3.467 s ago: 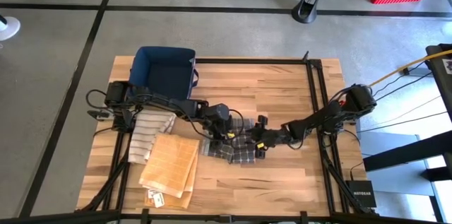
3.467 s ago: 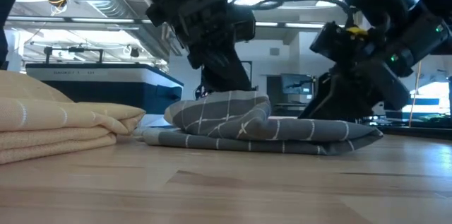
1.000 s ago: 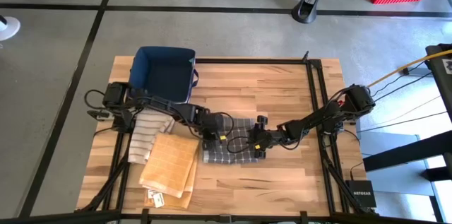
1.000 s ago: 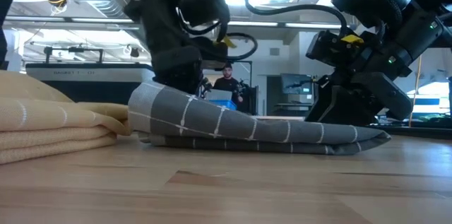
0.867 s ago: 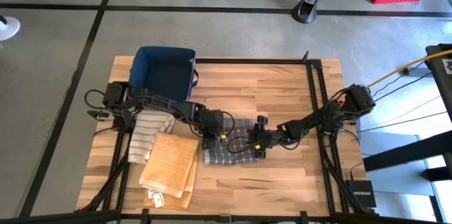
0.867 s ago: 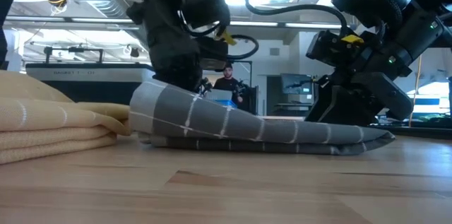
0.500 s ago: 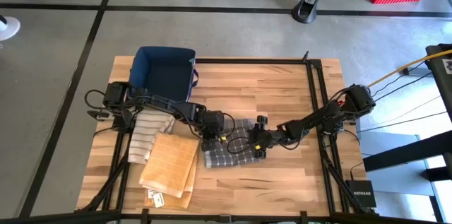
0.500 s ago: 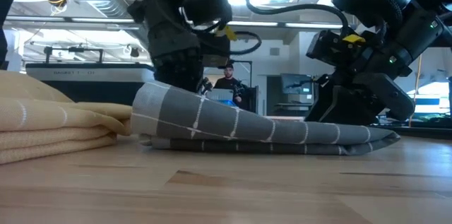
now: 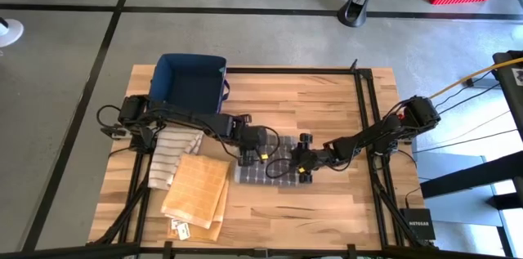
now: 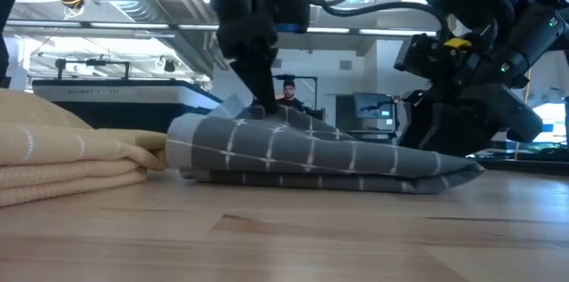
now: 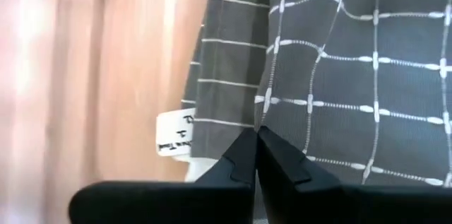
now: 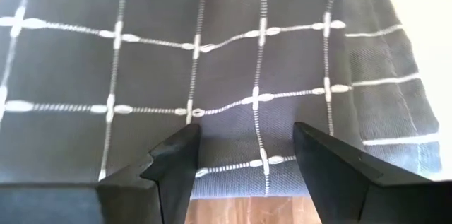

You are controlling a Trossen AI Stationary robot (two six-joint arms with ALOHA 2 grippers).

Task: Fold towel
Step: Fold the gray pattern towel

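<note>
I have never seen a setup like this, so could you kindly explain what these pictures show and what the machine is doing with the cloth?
These are four cameras on one two-armed robot at a wooden table. One looks straight down, one sits level with the tabletop, and one rides on each wrist, looking past that arm's own dark fingers.

In the middle lies a grey checked towel, already folded over. The left hand is at its left edge with fingers shut; from the wrist camera they meet right at a fold of the cloth, beside a small white label, though I cannot tell whether cloth is pinched. The right hand sits at the towel's right end, fingers open and holding nothing.

Also on the table: a folded tan towel, a striped cloth and a dark blue bin.
</note>
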